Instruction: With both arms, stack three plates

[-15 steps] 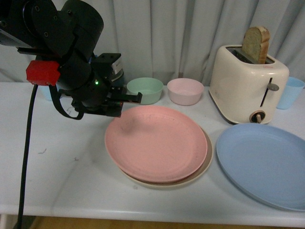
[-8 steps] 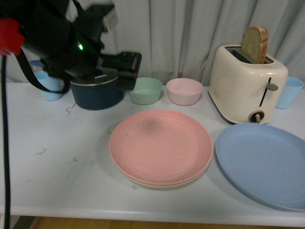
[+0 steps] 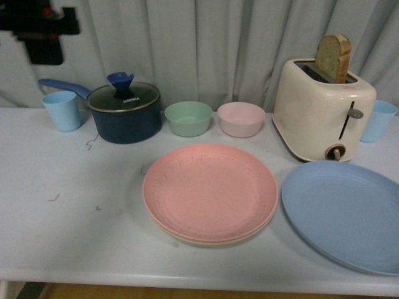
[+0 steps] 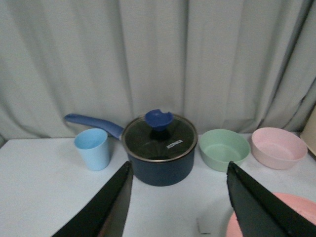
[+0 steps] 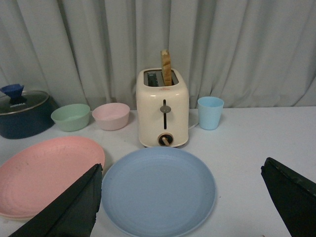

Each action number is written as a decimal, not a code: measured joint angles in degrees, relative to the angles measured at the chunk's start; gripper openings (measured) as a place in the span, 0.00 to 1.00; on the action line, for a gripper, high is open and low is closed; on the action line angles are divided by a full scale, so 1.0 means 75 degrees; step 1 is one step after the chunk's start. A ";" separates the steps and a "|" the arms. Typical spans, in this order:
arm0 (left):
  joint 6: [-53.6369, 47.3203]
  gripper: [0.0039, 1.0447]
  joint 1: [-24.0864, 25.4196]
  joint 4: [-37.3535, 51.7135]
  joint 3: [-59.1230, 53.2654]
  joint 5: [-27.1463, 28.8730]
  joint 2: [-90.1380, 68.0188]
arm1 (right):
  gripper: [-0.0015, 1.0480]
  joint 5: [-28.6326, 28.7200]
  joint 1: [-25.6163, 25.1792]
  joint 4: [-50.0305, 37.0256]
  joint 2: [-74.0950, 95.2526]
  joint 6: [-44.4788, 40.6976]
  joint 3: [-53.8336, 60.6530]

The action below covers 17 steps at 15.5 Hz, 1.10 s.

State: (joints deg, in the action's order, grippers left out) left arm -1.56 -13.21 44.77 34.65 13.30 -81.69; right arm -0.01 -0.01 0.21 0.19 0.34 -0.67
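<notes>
Seeing the pink plate (image 3: pixel 210 192) lying flat on top of the beige plate (image 3: pixel 202 242) near the middle of the bench (image 3: pixel 75 212), with only a thin beige rim showing at 6 o'clock under the pink one. Finding the blue plate (image 3: pixel 343 215) alone on the bench at 3 o'clock from this pair, just beside it and not touching, with a narrow strip of bench showing between them. Noticing the green bowl (image 3: pixel 188 118) and the pink bowl (image 3: pixel 242 119) side by side at 12 o'clock from the pink plate, the dark pot (image 3: pixel 123 115) with its glass lid at 10 o'clock, and a light blue cup (image 3: pixel 62 111) at 9 o'clock from the pot. Seeing the cream toaster (image 3: pixel 324 109) at 12 o'clock from the blue plate, holding a slice of bread (image 3: pixel 333 57) upright in a slot, with a second blue cup (image 3: pixel 379 121) at 3 o'clock from it. Catching only a dark piece of the left arm (image 3: pixel 40 28) high in the 11 o'clock corner of the front view, well apart from the plates. Looking through the left wrist view, finding the left pincer (image 4: pixel 179 168) a little over half open and holding nothing, hanging above the bench and facing the pot. Looking through the right wrist view, finding the right pincer (image 5: pixel 180 168) spread wide and empty, hanging above the bench with the blue plate showing between its fingers (image 5: pixel 74 207).
</notes>
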 joint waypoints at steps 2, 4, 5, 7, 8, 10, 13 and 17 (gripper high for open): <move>0.0047 0.45 0.0204 0.0256 -0.0475 -0.0114 0.0428 | 0.94 0.0000 0.0000 0.0000 0.0000 -0.0003 0.0000; 0.0111 0.36 0.0332 0.0446 -0.0810 -0.0210 0.0816 | 0.94 0.0000 0.0000 0.0000 0.0000 0.0000 0.0000; 0.0146 0.31 0.0382 0.0501 -0.1003 -0.0289 0.1029 | 0.94 0.0000 0.0000 0.0003 0.0000 0.0000 0.0000; 0.0154 0.18 0.0493 0.0580 -0.1475 -0.0466 0.1381 | 0.94 0.0000 0.0000 0.0000 0.0000 0.0000 0.0000; 0.0157 0.06 0.0586 0.0577 -0.1944 -0.0644 0.1615 | 0.94 -0.0003 0.0000 0.0000 0.0000 -0.0003 0.0000; 0.0181 0.01 0.0909 0.0554 -0.2702 -0.0848 0.2369 | 0.94 0.0000 0.0000 0.0000 0.0000 0.0000 0.0000; 0.0181 0.01 0.1131 0.0219 -0.3410 -0.1163 0.3360 | 0.94 -0.0003 0.0000 0.0000 0.0000 0.0000 0.0000; 0.0187 0.01 0.1746 -0.1352 -0.4532 -0.1772 0.6164 | 0.94 0.0000 0.0000 0.0000 0.0000 0.0000 0.0000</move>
State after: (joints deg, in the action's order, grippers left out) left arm -0.16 -0.12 34.63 0.67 0.01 -35.46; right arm -0.01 -0.01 0.21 0.19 0.34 -0.67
